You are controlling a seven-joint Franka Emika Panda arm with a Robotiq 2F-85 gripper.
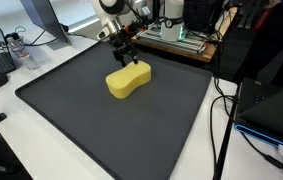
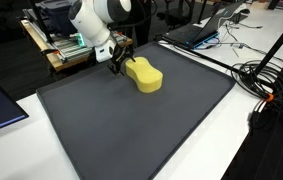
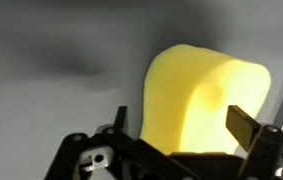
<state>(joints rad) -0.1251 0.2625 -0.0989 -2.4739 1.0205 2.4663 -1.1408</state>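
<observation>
One yellow peanut-shaped foam sponge (image 1: pixel 128 80) lies on the dark grey mat (image 1: pixel 86 125) near its robot-side edge; the tool (image 1: pixel 127 54) stands wide astride one end, broad mat stretching beyond.

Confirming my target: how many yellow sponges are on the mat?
1. The sponge lies on the mat, just under the open pincer. No other shows in any view.
</observation>
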